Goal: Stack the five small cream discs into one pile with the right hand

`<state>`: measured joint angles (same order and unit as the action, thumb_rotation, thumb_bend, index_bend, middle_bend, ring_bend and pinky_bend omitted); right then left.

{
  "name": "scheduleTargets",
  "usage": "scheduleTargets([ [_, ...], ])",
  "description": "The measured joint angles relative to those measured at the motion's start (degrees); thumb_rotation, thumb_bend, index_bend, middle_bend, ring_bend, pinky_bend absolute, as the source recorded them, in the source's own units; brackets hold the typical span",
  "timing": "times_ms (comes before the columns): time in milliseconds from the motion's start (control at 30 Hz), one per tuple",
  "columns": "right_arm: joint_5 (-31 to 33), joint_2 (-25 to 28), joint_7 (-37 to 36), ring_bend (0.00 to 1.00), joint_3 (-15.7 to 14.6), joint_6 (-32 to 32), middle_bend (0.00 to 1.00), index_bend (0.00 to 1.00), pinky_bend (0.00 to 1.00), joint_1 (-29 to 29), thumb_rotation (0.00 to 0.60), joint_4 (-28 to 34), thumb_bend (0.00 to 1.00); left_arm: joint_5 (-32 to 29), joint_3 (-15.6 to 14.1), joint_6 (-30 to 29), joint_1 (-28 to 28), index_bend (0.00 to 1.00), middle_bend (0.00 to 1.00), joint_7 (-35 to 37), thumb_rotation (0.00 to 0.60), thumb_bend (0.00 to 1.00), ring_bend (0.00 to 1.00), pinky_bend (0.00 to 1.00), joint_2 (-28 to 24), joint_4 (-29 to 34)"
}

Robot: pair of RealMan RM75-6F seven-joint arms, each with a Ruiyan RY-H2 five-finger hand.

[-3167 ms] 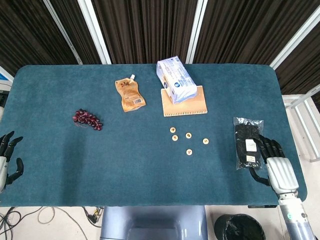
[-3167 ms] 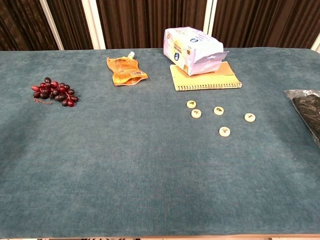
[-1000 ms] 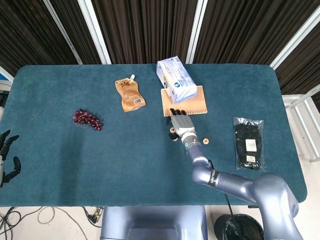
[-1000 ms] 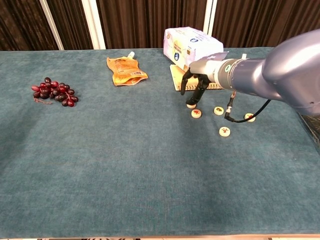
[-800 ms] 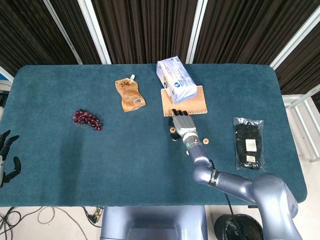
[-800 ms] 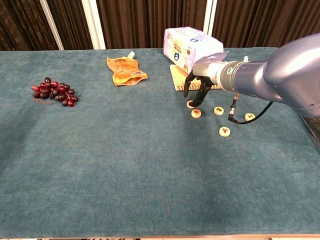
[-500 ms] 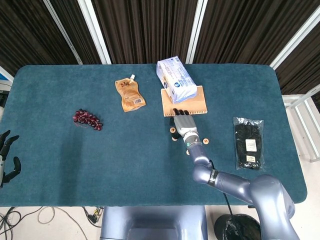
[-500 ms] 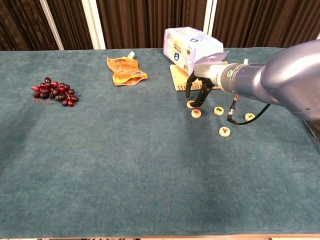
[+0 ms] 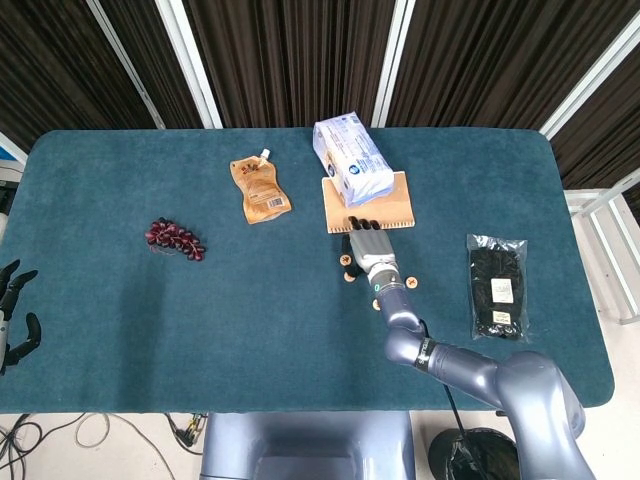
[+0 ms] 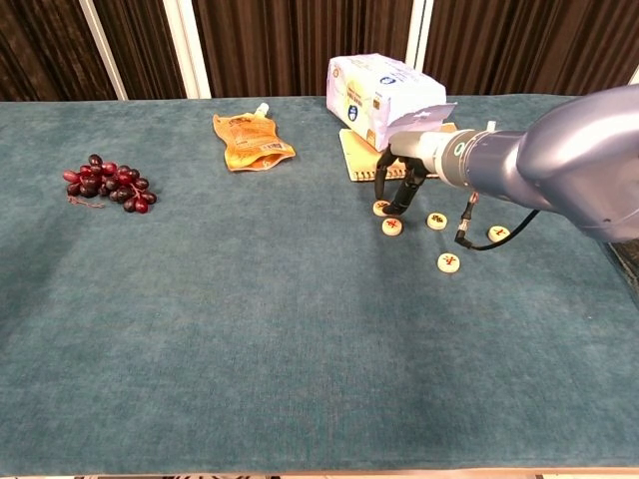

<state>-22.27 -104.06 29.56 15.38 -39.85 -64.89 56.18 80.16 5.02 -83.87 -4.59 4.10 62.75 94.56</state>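
The right robot hand [image 10: 401, 182] hangs over the cluster of cream discs, dark fingers [image 10: 396, 200] pointing down and spread a little apart, their tips right at the two leftmost discs. It looks unclenched and I see nothing pinched in it, though whether a fingertip already touches a disc I cannot tell. From the head view the right robot hand [image 9: 370, 252] covers part of the cluster.

The discs lie loose on the teal worktop [image 10: 250, 329], none stacked yet. The far-left disc [image 10: 380, 208] and the one just beside it [image 10: 393, 228] sit directly under the fingertips; a third disc [image 10: 436, 221] lies just to the other side of the hand, a fourth disc [image 10: 449, 262] nearer the front edge, and a fifth disc [image 10: 498, 234] farthest out along the forearm. So the closest pickup is straight below, and the right hand is the only one anywhere near. The left robot hand [image 9: 15, 310] hangs open above the left edge, well apart.

Three seconds ago this hand lay by the black packet [image 9: 496, 285] at the worktop's edge; within the last second it has crept slightly sideways over the same two discs.
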Motion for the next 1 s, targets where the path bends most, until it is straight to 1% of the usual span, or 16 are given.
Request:
scheduleTargets([
  [367, -0.04, -0.85, 0.17, 0.0, 0.37, 0.82, 0.0, 0.47, 0.0, 0.23, 0.6, -1.78, 0.41, -0.11, 0.02, 0.12, -0.04, 0.15, 0.01, -0.04, 0.6, 0.62, 0.0, 0.0, -0.01, 0.0],
  [1000, -0.41, -1.43, 0.05, 0.0, 1.09, 1.63, 0.0, 0.47, 0.0, 0.24, 0.6, -2.16, 0.41, -0.23, 0.06, 0.18, -0.04, 0.15, 0.01, 0.05, 0.6, 0.62, 0.0, 0.0, -0.04, -0.05],
])
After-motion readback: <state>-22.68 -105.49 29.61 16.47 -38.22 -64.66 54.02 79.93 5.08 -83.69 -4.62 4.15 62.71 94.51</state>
